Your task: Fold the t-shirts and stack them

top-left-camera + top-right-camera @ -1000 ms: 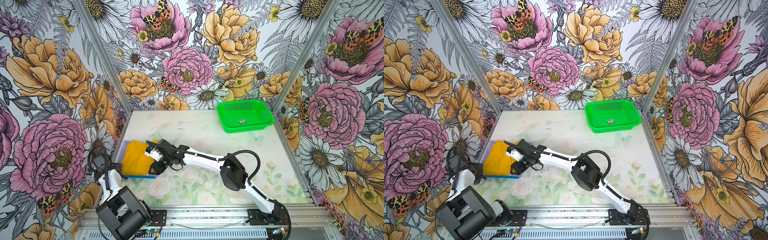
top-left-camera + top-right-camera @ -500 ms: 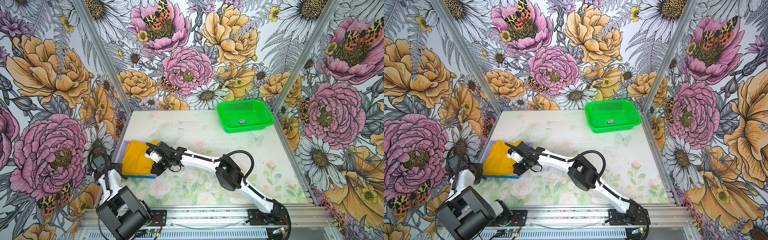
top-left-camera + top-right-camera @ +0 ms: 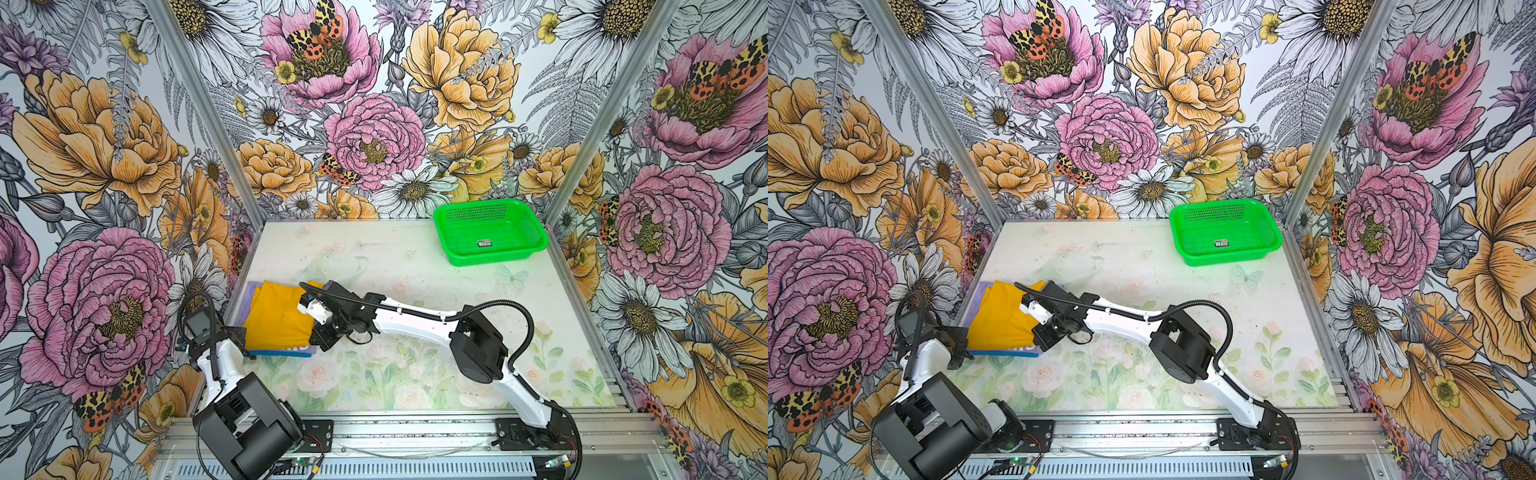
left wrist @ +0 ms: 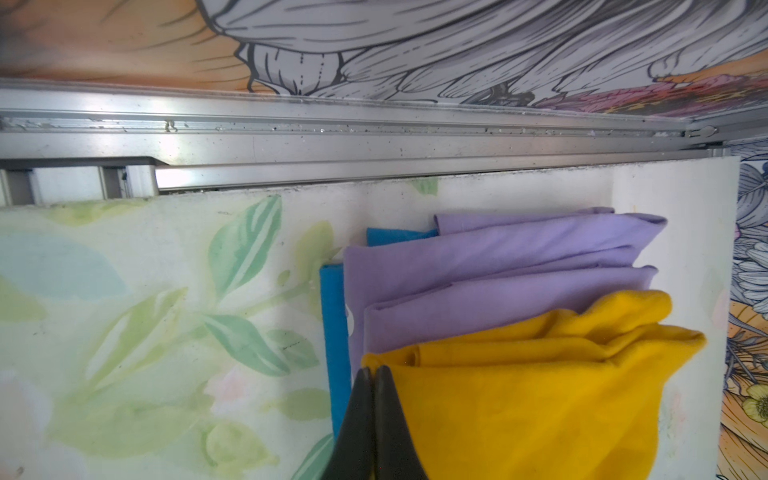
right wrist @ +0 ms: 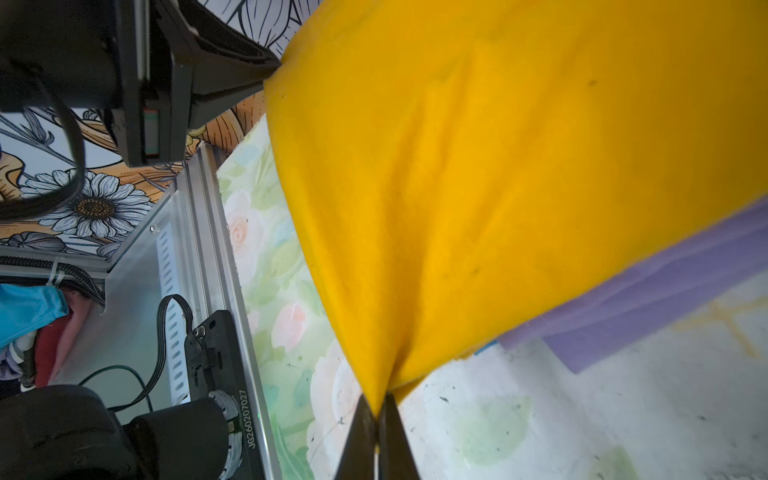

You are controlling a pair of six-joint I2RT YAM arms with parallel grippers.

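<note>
Change: right gripper (image 5: 376,409) has shut on a corner of the yellow t-shirt (image 3: 274,320) (jaws were apart before).
Other arm: left gripper (image 4: 374,370) pinches another corner.
Cloth: stretched between both grippers.
Stack: lavender t-shirt (image 4: 498,257) beneath it, blue t-shirt (image 4: 334,316) lowest.

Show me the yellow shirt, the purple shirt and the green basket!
yellow shirt (image 3: 276,320): a top view, middle of the cloth.
purple shirt (image 4: 498,253): left wrist view, a folded layer.
basket (image 3: 494,259): a top view, front wall.
</note>
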